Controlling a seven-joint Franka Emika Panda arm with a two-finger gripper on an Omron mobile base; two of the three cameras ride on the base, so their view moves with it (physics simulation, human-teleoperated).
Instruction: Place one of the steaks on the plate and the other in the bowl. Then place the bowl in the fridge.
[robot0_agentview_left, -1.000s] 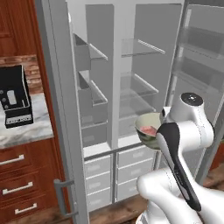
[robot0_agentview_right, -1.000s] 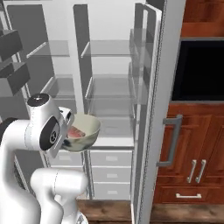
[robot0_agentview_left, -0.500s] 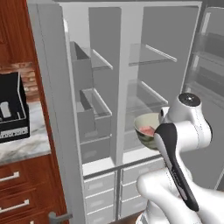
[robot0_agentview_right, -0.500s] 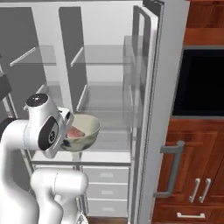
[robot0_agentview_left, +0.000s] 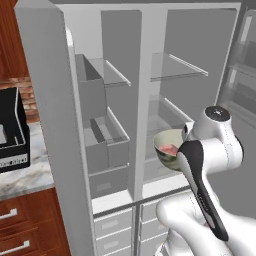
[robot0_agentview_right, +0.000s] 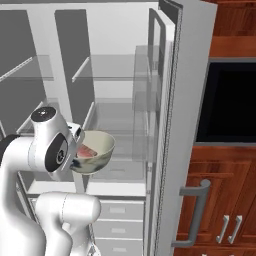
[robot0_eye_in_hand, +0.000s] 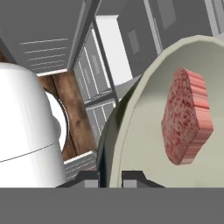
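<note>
One bowl (robot0_agentview_right: 95, 150), one pink steak (robot0_eye_in_hand: 187, 117) inside, pincer (robot0_eye_in_hand: 109, 175) clamped on rim

Open fridge (robot0_agentview_left: 140, 60), pale grey interior. Upper glass shelves (robot0_agentview_left: 175, 67) lie bare, as do the lower glass shelves (robot0_agentview_right: 117, 112) in the right base view. Door bins (robot0_agentview_left: 107, 145) line the left compartment. White drawers (robot0_agentview_left: 112, 225) sit below the shelves. Beside the fridge, a marble surface (robot0_agentview_left: 20, 177) carries a black appliance (robot0_agentview_left: 10, 130).
</note>
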